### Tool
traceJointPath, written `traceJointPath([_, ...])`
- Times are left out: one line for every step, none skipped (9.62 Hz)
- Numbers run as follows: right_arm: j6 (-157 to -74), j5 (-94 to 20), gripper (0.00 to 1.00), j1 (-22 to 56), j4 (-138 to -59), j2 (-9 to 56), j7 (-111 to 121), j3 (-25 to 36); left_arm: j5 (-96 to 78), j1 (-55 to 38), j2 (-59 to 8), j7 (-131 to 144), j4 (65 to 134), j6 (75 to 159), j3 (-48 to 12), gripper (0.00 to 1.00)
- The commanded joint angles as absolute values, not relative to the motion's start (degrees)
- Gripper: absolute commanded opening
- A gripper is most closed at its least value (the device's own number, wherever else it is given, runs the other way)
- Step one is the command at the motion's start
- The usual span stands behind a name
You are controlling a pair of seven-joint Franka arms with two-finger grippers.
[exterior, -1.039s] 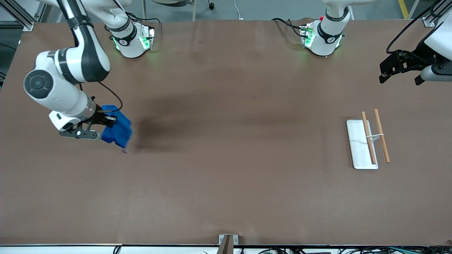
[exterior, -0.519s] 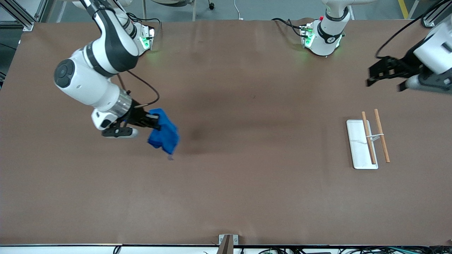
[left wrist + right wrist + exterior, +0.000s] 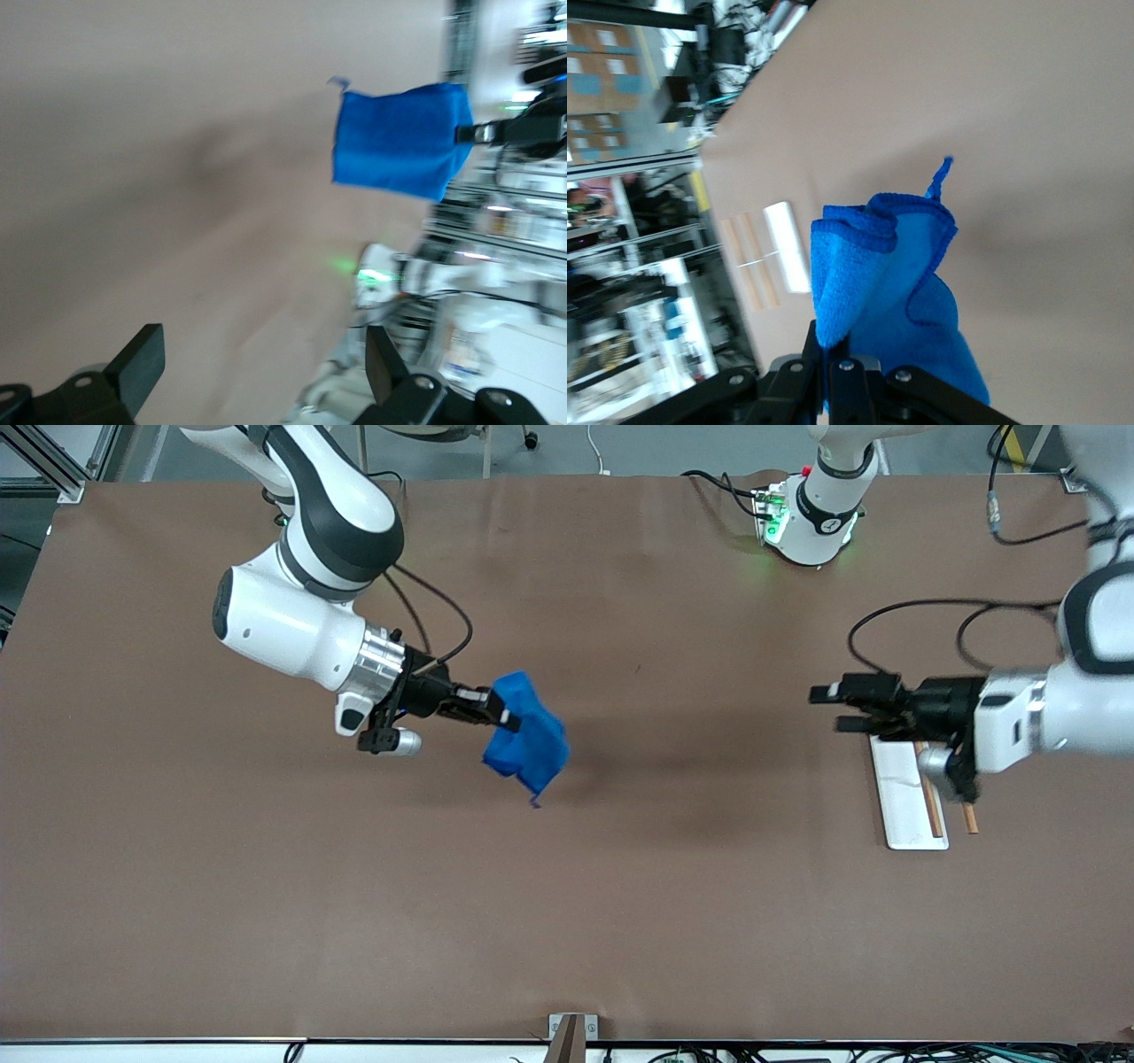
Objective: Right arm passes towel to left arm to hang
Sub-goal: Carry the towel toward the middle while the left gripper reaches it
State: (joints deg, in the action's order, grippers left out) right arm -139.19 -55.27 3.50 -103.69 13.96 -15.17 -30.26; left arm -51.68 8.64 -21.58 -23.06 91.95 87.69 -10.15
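Blue towel [image 3: 528, 746] pinched at one bunched corner by the right gripper [image 3: 507, 718], hanging free in soft folds over the brown table [image 3: 567, 921], toward the right arm's end from the white rack [image 3: 904, 802] and well apart from it. Plush, fuzzy pile, darker stitched hem curling along the folds, small loop [image 3: 534, 803] dangling from the lowest corner. Seen flat and roughly square from the left wrist [image 3: 400, 140], crumpled and doubled over from the right wrist [image 3: 890, 292], loop [image 3: 940, 176] sticking out past the hem. Right gripper fingers [image 3: 842, 372] closed tight on the cloth.

Left gripper [image 3: 828, 708] raised just beside the rack, on the edge facing the towel, pointed at the towel, black fingers [image 3: 142, 365] spread wide with nothing between them. White glossy shell and black bands on the left arm [image 3: 1054, 708] and on the right arm [image 3: 292, 624], thin black cables looping off both wrists.

Rack: flat white rectangular base with two slim wooden rods [image 3: 930, 806] above it, partly covered by the left wrist. From the right wrist, rack [image 3: 790, 246] and rods [image 3: 751, 263] pale and small.

Table matte brown, faintly creased, bare from towel to rack and across the whole stretch nearer the front camera. No readable writing or labels anywhere.
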Motion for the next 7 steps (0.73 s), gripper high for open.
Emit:
traceJointPath([-139.65,-66.13,0.0,2.81,-101.26,14.41,-15.47,-32.86,-65.14,8.61,-25.56,-30.55,98.67,88.95,-10.72,1.0])
traceJointPath([-141.49,-72.27,0.0,3.42,-100.64,14.5,-15.21,-33.22,-69.83,8.18,-26.27,-33.81,101.14,88.95,-11.07,1.0])
traceJointPath([-142.03,-75.55,0.0,4.04,-100.03,14.68,-15.03,-33.31,-72.57,8.17,-26.89,-34.79,102.29,88.6,-12.29,1.0])
traceJointPath([-142.29,-78.28,0.0,4.48,-99.06,15.37,-15.03,-33.75,-75.56,8.43,-27.5,-35.41,103.17,88.51,-13.7,1.0])
traceJointPath([-143.69,-79.79,0.0,5.27,-98.62,15.64,-15.12,-33.84,-78.81,8.26,-29.16,-38.38,103.18,88.42,-14.75,1.0])
traceJointPath([-144.14,-80.15,0.0,5.45,-98.61,15.73,-15.12,-34.1,-82.84,8.26,-31.53,-42.58,103.01,88.42,-16.42,1.0])
traceJointPath([-144.14,-80.16,0.0,5.36,-98.61,15.73,-15.03,-34.45,-86.45,7.74,-33.12,-45.93,102.83,88.5,-18.18,1.0])
